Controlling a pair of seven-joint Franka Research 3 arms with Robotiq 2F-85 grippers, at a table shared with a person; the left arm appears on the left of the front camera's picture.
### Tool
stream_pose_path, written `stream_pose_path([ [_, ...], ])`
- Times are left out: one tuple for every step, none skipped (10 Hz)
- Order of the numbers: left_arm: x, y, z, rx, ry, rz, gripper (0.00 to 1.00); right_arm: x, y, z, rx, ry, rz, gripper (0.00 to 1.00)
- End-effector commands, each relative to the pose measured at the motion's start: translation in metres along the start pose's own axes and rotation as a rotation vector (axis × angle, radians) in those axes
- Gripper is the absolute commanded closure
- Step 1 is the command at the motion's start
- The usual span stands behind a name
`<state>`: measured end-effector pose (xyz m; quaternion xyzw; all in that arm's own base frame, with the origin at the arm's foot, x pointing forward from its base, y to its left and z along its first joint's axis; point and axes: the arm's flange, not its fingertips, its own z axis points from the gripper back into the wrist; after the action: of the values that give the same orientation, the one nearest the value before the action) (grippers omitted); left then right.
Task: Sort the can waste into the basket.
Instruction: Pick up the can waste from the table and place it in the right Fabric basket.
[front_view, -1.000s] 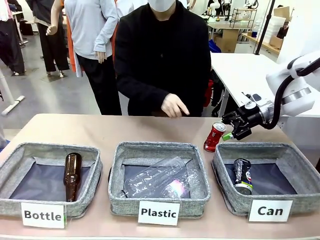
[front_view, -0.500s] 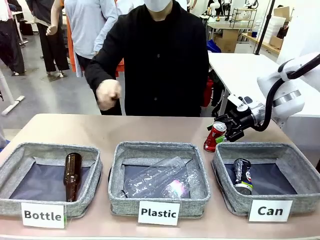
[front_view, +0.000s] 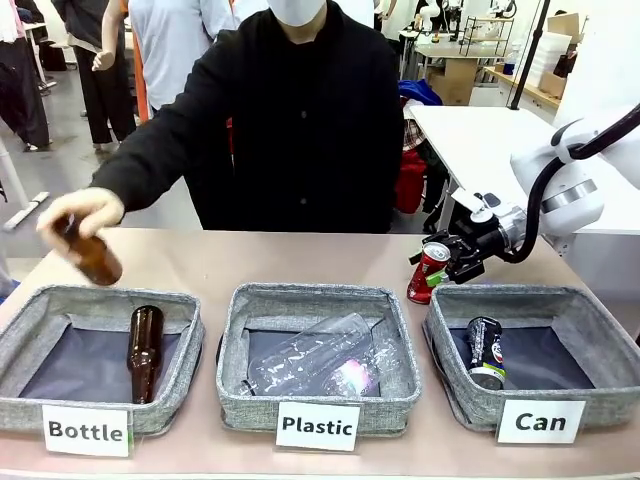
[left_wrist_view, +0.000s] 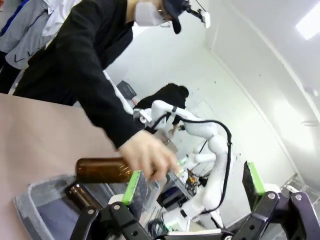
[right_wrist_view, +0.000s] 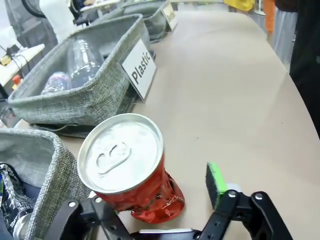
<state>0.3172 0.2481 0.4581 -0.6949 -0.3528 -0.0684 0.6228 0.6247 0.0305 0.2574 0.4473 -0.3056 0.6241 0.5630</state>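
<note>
Over the past second the right gripper (front_view: 447, 262) has closed in on the red can (front_view: 429, 271), which stands on the table just beside the "Can" basket (front_view: 600, 307); its fingers now bracket the can, closing and not yet clamped, so a grasp looks imminent. The dark can (front_view: 486, 352) already lies inside that basket. The person's hand (front_view: 82, 214) has swung over to the "Bottle" bin (front_view: 35, 308), now holding a brown bottle (front_view: 96, 260). The right wrist view shows the can's silver lid (right_wrist_view: 120, 152) and dented base between the closing pads. The left wrist view shows the left gripper (left_wrist_view: 194, 186) open and empty.
</note>
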Motion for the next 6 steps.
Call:
stream_pose_path([
  [0.019,-0.052,0.035,-0.052,0.037,-0.023,0.0,0.001,-0.008,0.008,0.022,-0.005,0.001,1.0],
  [0.024,-0.068,0.05,-0.148,-0.037,-0.021,0.0,0.0,-0.007,0.009,0.012,-0.004,-0.006,1.0],
  [0.026,-0.075,0.06,-0.159,-0.07,-0.039,0.0,-0.002,-0.006,0.01,0.002,-0.008,-0.017,1.0],
  [0.027,-0.072,0.064,-0.133,-0.085,-0.034,0.0,-0.002,-0.006,0.013,-0.004,-0.011,-0.018,0.84],
  [0.031,-0.069,0.064,-0.12,-0.078,-0.028,0.0,-0.001,-0.007,0.014,-0.01,-0.016,-0.015,0.94],
  [0.025,-0.07,0.063,-0.124,-0.088,-0.026,0.0,-0.001,-0.004,0.015,-0.006,-0.014,-0.016,1.0],
])
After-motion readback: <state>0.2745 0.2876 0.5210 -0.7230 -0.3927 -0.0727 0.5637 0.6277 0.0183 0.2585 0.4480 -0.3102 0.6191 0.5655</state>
